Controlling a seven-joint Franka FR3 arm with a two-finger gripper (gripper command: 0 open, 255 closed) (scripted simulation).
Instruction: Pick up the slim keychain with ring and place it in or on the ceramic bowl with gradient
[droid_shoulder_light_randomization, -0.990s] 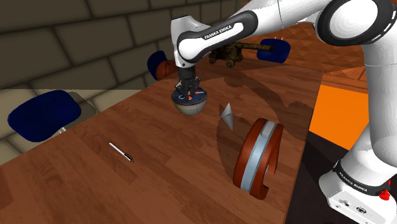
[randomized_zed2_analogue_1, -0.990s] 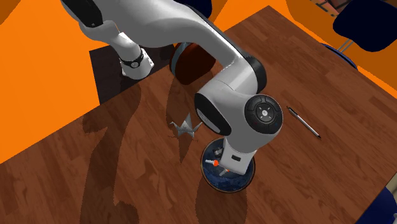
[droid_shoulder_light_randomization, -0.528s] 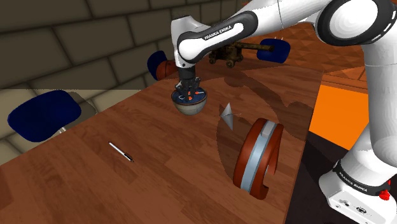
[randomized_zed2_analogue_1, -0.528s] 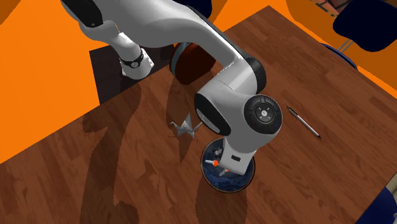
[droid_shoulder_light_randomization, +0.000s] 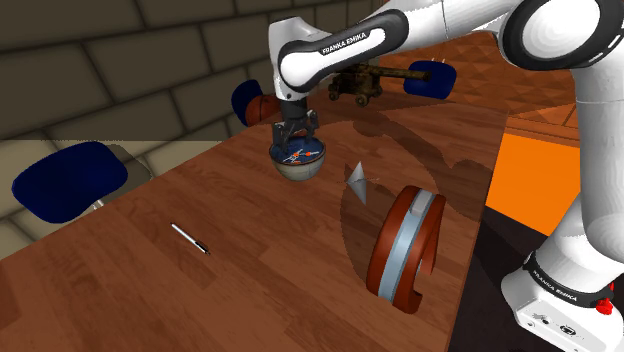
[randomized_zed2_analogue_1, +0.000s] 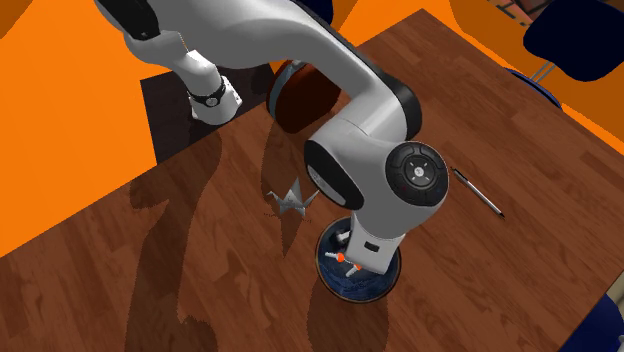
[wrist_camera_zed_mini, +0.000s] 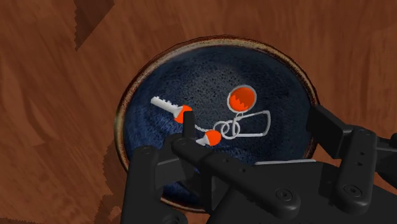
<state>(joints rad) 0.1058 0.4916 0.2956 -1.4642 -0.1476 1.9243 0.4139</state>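
Note:
The keychain (wrist_camera_zed_mini: 219, 124), with silver rings, a key and orange tabs, lies loose on the dark blue inside of the bowl (wrist_camera_zed_mini: 127, 102). My black gripper (wrist_camera_zed_mini: 253, 132) hangs just above it, open, with its fingers apart and not touching the keychain. In the shoulder view the gripper (droid_shoulder_light_randomization: 297, 133) stands straight over the bowl (droid_shoulder_light_randomization: 298, 170), which is pale grey outside, and the keychain (droid_shoulder_light_randomization: 297, 155) shows at its rim. In the second exterior view the arm's wrist covers part of the bowl (randomized_zed2_analogue_1: 350, 290); an orange tab of the keychain (randomized_zed2_analogue_1: 340, 257) peeks out.
On the wooden table (droid_shoulder_light_randomization: 250, 290) lie a thin pen (droid_shoulder_light_randomization: 188, 238), a small grey folded figure (droid_shoulder_light_randomization: 355, 180) and a large red-brown ring with a blue band (droid_shoulder_light_randomization: 405, 248). A toy cannon (droid_shoulder_light_randomization: 358, 85) sits at the far edge. A blue chair (droid_shoulder_light_randomization: 68, 180) stands beside the table.
The fingers have opened and let go of the keychain, which now rests in the bowl. The hand has risen slightly above the bowl.

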